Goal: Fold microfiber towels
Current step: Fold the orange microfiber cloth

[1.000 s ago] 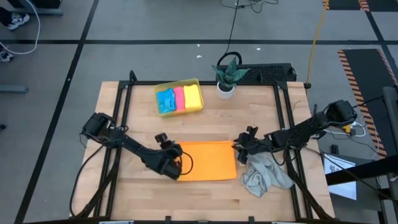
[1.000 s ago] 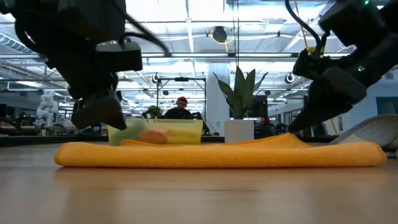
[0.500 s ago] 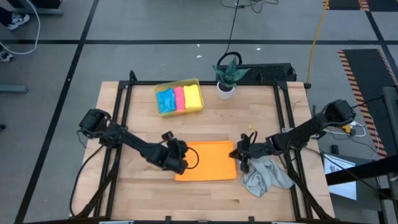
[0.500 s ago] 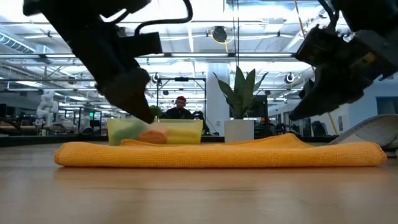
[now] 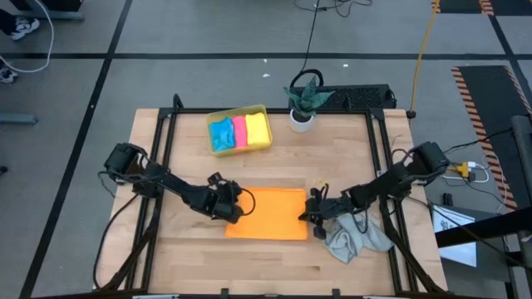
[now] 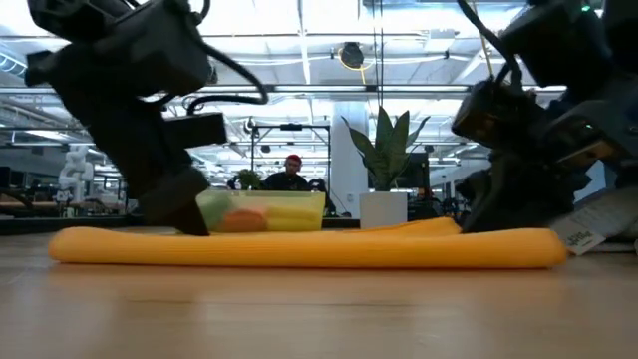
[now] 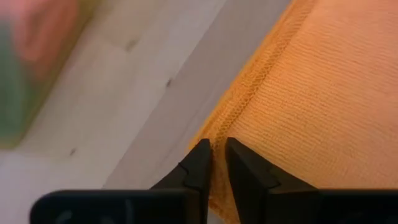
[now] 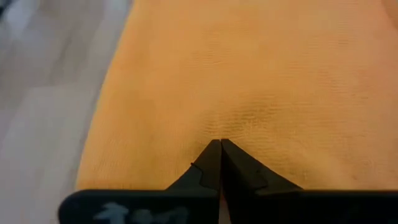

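Wooden table (image 5: 191,249): orange towel (image 5: 270,213), grey towel (image 5: 356,238), tray (image 5: 238,130), plant (image 5: 302,104).

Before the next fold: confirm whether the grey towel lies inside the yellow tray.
No, the grey towel lies crumpled on the table, beside the orange towel.

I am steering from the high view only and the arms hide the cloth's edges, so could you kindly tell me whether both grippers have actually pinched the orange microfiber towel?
Observer: Yes for the left gripper: its wrist view shows the fingers nearly together on the stitched hem of the flat orange microfiber towel.
Operator: Thank you. And the right one?
Observer: The right gripper is shut, fingertips pressed into the towel's surface, with small puckers in the cloth at the tips.
Operator: Is the towel lifted anywhere?
Observer: The low view shows it lying flat along the wooden table, not raised at either end.
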Available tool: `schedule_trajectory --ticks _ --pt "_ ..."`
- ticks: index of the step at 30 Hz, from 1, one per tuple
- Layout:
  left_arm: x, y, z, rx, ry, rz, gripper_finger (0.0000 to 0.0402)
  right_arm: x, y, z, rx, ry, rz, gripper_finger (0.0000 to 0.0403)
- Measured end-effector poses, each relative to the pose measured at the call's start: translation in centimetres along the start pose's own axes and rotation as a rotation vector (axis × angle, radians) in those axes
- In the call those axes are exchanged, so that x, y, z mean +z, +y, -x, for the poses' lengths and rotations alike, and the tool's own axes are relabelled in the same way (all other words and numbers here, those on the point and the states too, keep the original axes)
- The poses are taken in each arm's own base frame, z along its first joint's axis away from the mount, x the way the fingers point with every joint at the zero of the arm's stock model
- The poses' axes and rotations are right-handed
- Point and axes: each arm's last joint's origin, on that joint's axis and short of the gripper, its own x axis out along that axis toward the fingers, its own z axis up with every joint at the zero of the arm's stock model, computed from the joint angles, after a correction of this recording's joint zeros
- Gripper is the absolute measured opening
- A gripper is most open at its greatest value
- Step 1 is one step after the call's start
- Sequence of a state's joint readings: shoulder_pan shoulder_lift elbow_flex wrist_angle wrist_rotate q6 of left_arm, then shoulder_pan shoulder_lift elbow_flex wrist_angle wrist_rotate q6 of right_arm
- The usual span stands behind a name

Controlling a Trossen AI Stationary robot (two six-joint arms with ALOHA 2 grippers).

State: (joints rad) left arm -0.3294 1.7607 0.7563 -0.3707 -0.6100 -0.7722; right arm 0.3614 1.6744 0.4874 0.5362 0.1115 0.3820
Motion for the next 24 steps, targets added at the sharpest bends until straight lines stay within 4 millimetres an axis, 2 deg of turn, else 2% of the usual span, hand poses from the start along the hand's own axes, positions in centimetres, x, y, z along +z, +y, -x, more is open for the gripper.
schedule_trajectory --ticks 3,6,10,13,18,24 --pt "-0.6 0.1 0.9 0.018 0.023 -0.023 0.0044 0.9 0.7 -1.0 0.033 0.005 0.053 0.0001" --pt "-1.0 0.4 2.2 -0.003 0.049 -0.039 0.0032 1.8 1.2 -1.2 0.045 0.007 0.118 0.0001" --pt "-0.9 0.8 4.4 -0.055 0.034 -0.023 0.0015 3.2 1.6 0.0 0.015 -0.020 0.112 0.0000" --pt "-0.7 0.8 5.5 -0.074 -0.037 -0.008 0.0005 4.0 1.4 1.0 -0.094 -0.090 0.060 0.0000" --pt "-0.5 0.1 5.7 -0.080 -0.123 -0.008 0.0019 4.9 0.0 1.2 -0.189 -0.153 0.011 0.0000" --pt "-1.3 0.0 4.3 -0.053 -0.083 -0.010 0.0029 4.1 -2.6 -0.6 -0.272 -0.109 -0.040 0.0000"
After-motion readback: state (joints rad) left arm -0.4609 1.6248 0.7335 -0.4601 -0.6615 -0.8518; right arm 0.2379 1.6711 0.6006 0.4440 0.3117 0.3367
